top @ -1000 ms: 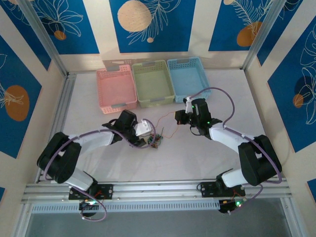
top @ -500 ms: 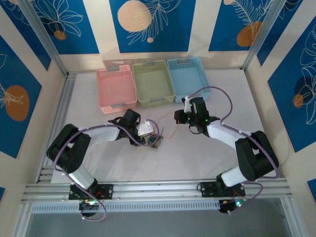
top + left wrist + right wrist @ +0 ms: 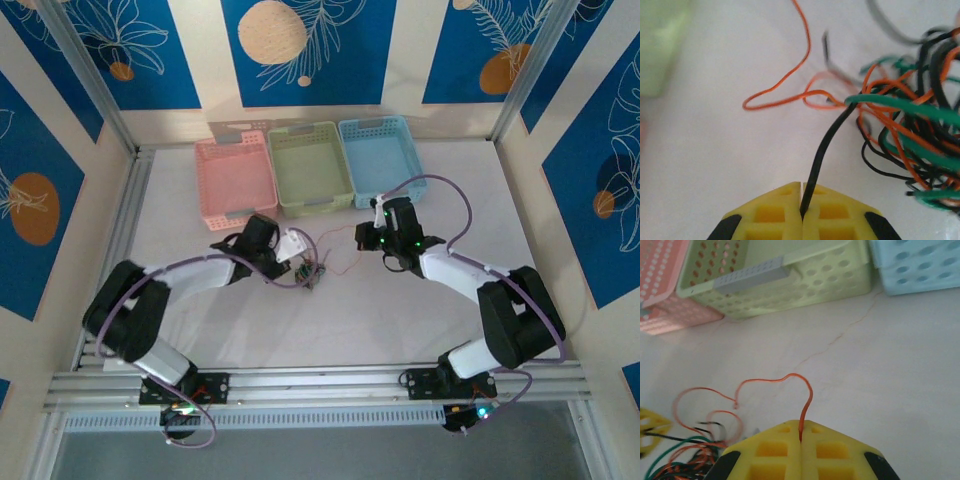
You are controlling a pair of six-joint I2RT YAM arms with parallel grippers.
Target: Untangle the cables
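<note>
Strand-by-strand work: pinching black wire [image 3: 822, 145] between shut jaws of left gripper [image 3: 801, 200], clamping orange wire [image 3: 808, 402] in closed right gripper [image 3: 801, 434], probably readying opposing pulls to draw both from cables [image 3: 311, 276] clumped just beside left gripper.

The white table [image 3: 400, 330] is enclosed by walls [image 3: 310, 50] papered in blue panels with white leaf outlines and orange discs, parted by cream strips. Aluminium posts [image 3: 85, 75] are set at the back corners, a rail [image 3: 320, 385] along the near edge.
</note>
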